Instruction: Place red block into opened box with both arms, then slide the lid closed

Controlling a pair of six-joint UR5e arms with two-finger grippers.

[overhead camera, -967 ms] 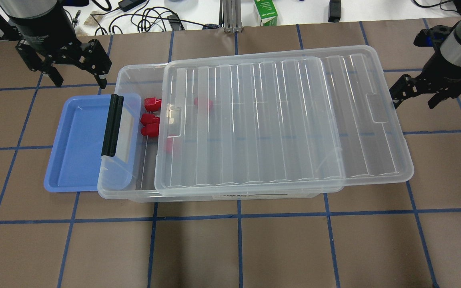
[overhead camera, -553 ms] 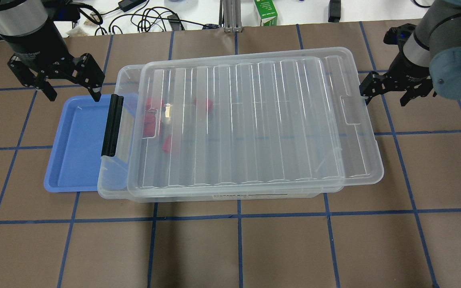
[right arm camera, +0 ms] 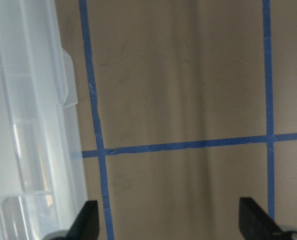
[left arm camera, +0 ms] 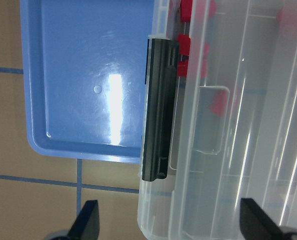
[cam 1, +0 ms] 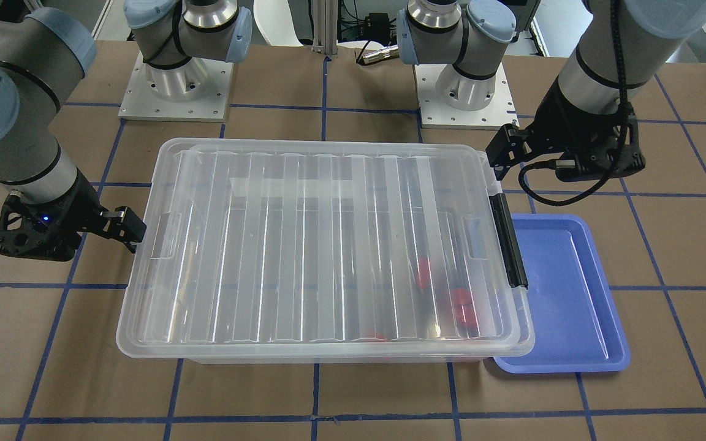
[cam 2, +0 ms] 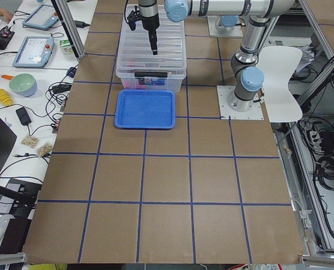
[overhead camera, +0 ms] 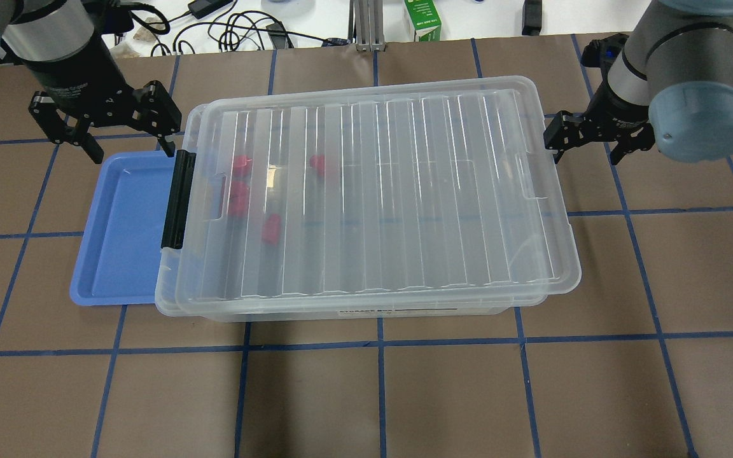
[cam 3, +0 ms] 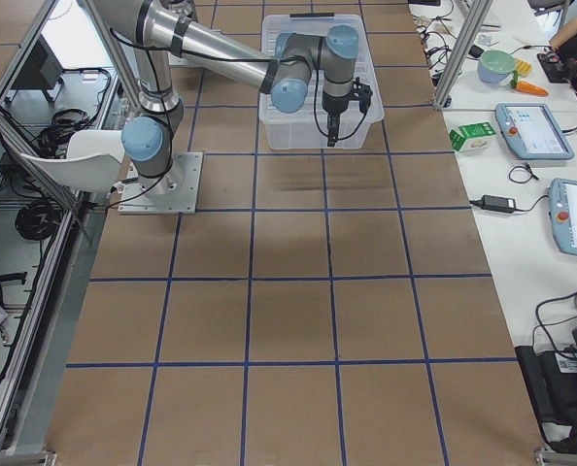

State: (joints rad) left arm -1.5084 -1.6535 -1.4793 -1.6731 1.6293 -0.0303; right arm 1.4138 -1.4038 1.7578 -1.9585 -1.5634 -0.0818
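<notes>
- On the desk (overhead camera: 404, 394), the box (overhead camera: 354, 313) lies lengthways between my two arms. Its black latch (overhead camera: 177, 198) end sits against the blue tray (overhead camera: 121, 242) on the left-arm side.
- Several red blocks (overhead camera: 270, 228) sit inside the box near the latch end and show through the plastic, so the placing part looks done to me.
- The lid (overhead camera: 392, 191) covers nearly the whole box. It juts a little past the rim at the right-arm end and leaves a thin strip of rim bare by the latch, so I judge the slide to be close to home but not seated.
- My right pincer (overhead camera: 584, 156) is spread open and empty, with one finger at the lid's short edge near the far corner (touching or just shy, I can't tell). That is a pushing stance rather than a grasp.
- My left pincer (overhead camera: 131, 151) is also open and empty. It hangs above the far latch-end corner, straddling the box rim and the tray's edge. I read it as held clear of the lid's path, perhaps ready to steady the box.
</notes>
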